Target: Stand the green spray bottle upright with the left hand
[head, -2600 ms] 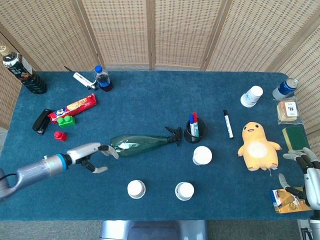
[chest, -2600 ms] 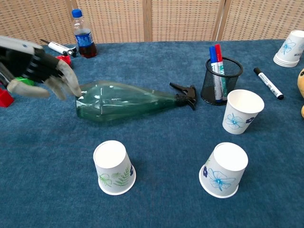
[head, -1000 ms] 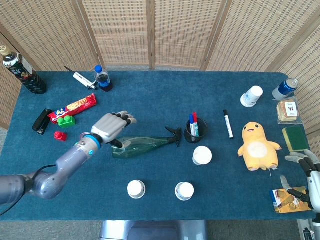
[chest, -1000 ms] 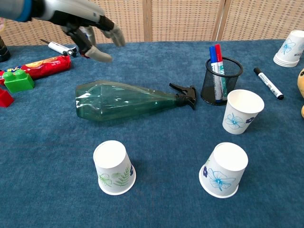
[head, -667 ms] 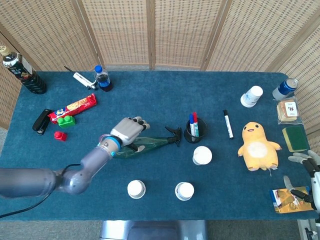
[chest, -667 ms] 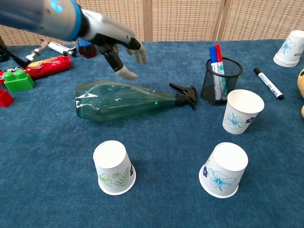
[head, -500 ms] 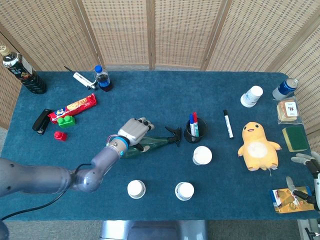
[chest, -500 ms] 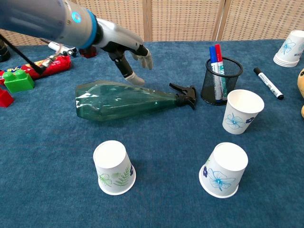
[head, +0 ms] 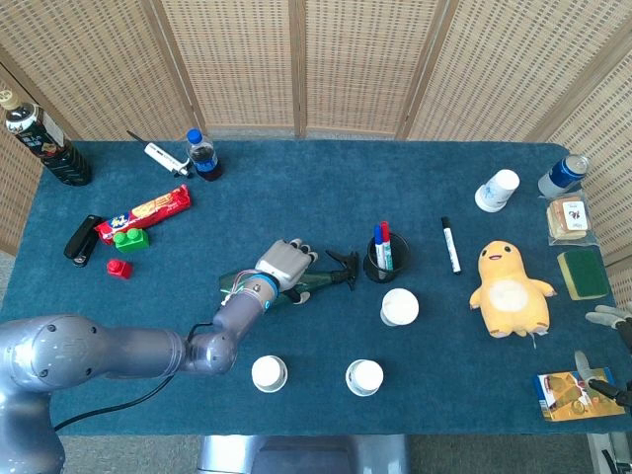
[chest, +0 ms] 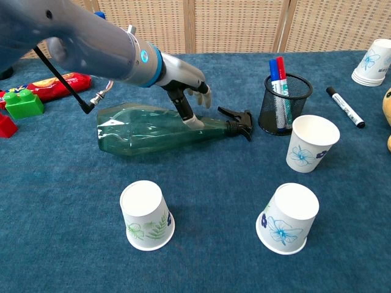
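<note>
The green spray bottle (chest: 143,131) lies on its side on the blue table, base to the left and black nozzle (chest: 239,120) pointing right toward the pen holder. My left hand (chest: 186,91) hovers over the bottle's narrow shoulder with fingers spread, and the thumb tip is down at the bottle's near side. From the head view the left hand (head: 284,265) covers most of the bottle (head: 318,280). My right hand (head: 610,318) shows only partly at the right edge, fingers apart and holding nothing.
A black mesh pen holder (chest: 284,104) with markers stands just right of the nozzle. Three paper cups (chest: 147,215) (chest: 288,218) (chest: 311,143) stand in front. A black marker (chest: 345,107), yellow plush (head: 509,289), green brick (chest: 23,104) and cola bottle (head: 203,155) lie around.
My left hand has travelled right from the bottle's base to its shoulder and dropped until the thumb is down at its near side. The bottle has not moved. The right hand slid further out of view.
</note>
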You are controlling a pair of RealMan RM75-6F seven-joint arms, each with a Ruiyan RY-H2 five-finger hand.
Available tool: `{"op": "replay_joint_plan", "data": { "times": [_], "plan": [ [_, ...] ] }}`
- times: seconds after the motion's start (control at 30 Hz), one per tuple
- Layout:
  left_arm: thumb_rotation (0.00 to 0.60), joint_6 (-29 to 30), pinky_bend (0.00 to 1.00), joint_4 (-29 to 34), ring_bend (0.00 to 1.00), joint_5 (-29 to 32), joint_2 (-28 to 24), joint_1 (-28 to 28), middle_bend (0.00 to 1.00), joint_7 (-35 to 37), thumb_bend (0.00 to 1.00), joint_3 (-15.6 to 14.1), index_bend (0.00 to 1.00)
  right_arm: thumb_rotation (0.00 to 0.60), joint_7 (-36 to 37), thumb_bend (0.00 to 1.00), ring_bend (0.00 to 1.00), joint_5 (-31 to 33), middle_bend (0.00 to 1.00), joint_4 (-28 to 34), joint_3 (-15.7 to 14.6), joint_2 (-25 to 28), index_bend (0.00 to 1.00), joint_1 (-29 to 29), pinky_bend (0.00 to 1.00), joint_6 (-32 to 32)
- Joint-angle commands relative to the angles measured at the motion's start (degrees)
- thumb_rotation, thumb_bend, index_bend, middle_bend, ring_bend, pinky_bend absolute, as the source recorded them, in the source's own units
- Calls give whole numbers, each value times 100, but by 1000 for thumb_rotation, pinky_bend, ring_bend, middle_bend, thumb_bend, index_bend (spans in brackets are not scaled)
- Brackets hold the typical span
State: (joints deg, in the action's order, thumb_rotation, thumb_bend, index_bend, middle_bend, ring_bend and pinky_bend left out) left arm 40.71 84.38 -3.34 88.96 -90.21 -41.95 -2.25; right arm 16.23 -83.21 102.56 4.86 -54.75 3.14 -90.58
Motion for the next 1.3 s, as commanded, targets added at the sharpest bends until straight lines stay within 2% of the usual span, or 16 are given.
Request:
{"op": "replay_joint_plan", "data": {
  "times": [0.03,0.3,0.37,0.47,0.57,0.7,0.77,0.93,1.1,1.3],
  "plan": [
    [362,-21,250,-100,104,79,112,-56,142,-82,391,-36,142,600,18,392,103,0,271,-13,1,2,309,14,195,-14],
    [367,26,276,-322,120,250,391,-153,156,-304,392,-131,171,600,85,392,103,-11,271,-33,15,26,309,89,199,-130],
    [365,113,300,-358,159,235,461,-171,185,-400,392,-165,218,600,116,392,103,-20,271,-37,25,31,309,120,202,-191],
    [364,203,348,-354,258,268,497,-179,281,-487,402,-181,325,600,138,392,104,-42,272,-33,32,34,309,151,204,-252],
    [431,257,398,-356,360,310,509,-184,389,-622,434,-233,424,600,234,390,104,-96,271,-22,42,46,308,180,208,-327],
    [525,209,568,-307,471,496,435,-190,513,-783,473,-305,525,600,266,391,107,-118,272,-10,68,63,309,225,211,-432],
    [542,181,623,-293,508,538,395,-171,546,-794,489,-305,546,600,287,390,107,-142,271,8,78,69,309,232,212,-462],
    [554,134,646,-209,521,448,225,-66,543,-705,507,-258,550,600,267,390,107,-200,271,53,95,85,309,227,214,-496],
    [563,267,652,45,521,-320,-189,388,526,17,504,103,536,600,211,390,107,-214,272,97,112,74,309,214,214,-502],
    [563,625,646,765,518,-2318,-1088,1604,511,1716,498,656,524,600,132,389,107,-237,272,128,128,17,308,132,214,-400]
  ]
}}
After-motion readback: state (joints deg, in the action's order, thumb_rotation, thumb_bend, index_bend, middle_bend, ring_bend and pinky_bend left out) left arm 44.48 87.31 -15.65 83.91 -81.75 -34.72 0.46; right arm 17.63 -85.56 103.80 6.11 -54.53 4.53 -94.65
